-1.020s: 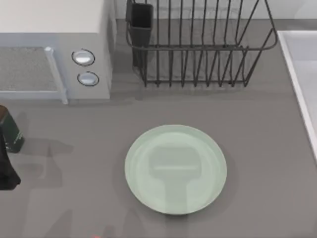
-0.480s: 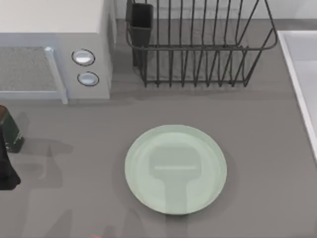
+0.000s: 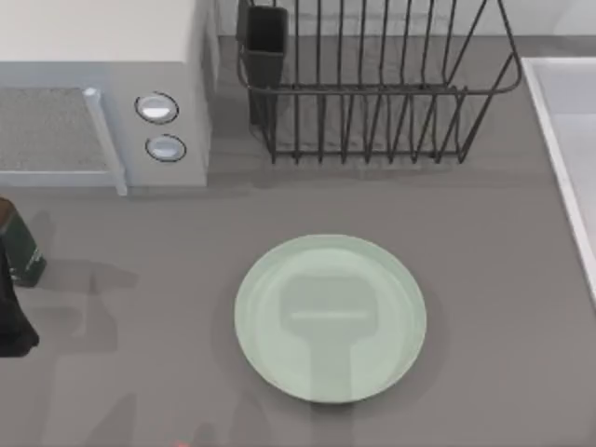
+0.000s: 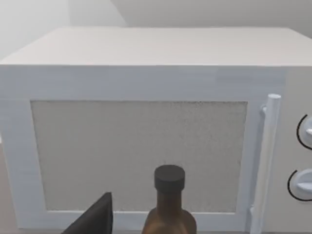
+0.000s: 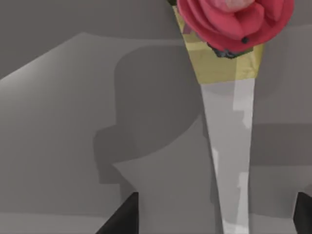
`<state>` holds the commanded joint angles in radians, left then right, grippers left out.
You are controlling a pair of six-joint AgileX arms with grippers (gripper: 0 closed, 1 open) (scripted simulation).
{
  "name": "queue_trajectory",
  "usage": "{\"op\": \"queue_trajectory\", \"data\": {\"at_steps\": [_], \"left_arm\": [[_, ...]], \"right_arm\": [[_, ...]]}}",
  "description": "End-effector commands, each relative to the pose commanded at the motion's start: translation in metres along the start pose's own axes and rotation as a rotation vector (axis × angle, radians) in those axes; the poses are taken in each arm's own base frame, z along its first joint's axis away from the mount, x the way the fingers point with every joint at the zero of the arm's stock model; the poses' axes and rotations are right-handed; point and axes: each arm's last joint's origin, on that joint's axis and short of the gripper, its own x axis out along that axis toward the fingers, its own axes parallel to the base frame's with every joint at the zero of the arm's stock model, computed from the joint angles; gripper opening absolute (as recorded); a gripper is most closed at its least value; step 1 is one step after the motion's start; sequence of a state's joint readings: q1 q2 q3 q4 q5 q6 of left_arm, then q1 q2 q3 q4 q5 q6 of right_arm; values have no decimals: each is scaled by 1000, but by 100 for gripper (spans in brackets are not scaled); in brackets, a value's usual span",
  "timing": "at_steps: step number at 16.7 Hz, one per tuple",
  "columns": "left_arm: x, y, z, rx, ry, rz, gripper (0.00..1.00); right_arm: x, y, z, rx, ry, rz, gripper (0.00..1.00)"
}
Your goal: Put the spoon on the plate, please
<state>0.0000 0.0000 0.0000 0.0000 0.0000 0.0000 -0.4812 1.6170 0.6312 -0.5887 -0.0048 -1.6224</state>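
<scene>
One grey table (image 3: 503, 307) carries everything: a white microwave (image 3: 102, 84) in the top view's far left corner, a dark wire dish rack (image 3: 372, 112) beside it, and a white tray edge (image 3: 568, 140) along the right side. The left arm (image 3: 13, 321) is parked at the left edge, just beside a brown bottle (image 4: 169, 209) with a black cap that stands before the microwave door; whether its pincer is wide or narrow cannot be told.

The plate (image 3: 331, 318) lies flat in the middle of the table, round, pale mint green and glossy, with a shallow rim and nothing on it.

The right pincer (image 5: 214, 219) hangs low over the grey surface with its jaws wide. The spoon (image 5: 229, 146) lies on the table, its handle running straight out between the two dark fingertips (image 5: 127, 219), touching neither. That handle is thin and pale, widening away from the pincer into a yellow collar, and ends in a red rose-shaped ornament. The bowl of the spoon cannot be seen.
</scene>
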Motion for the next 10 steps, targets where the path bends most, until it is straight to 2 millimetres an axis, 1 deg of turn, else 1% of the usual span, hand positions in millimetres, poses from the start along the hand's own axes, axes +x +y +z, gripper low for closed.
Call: {"op": "queue_trajectory", "data": {"at_steps": [4, 5, 7, 8, 10], "left_arm": [[0, 0, 0, 0, 0, 0, 100], [0, 0, 0, 0, 0, 0, 100], [0, 0, 0, 0, 0, 0, 100], [0, 0, 0, 0, 0, 0, 100], [0, 0, 0, 0, 0, 0, 100]], "right_arm": [[0, 0, 0, 0, 0, 0, 0], [-22, 1, 1, 36, 16, -3, 0], [-25, -1, 0, 36, 16, -2, 0], [-29, -2, 0, 36, 16, -1, 0], [-45, -5, -1, 34, 15, 2, 0]]}}
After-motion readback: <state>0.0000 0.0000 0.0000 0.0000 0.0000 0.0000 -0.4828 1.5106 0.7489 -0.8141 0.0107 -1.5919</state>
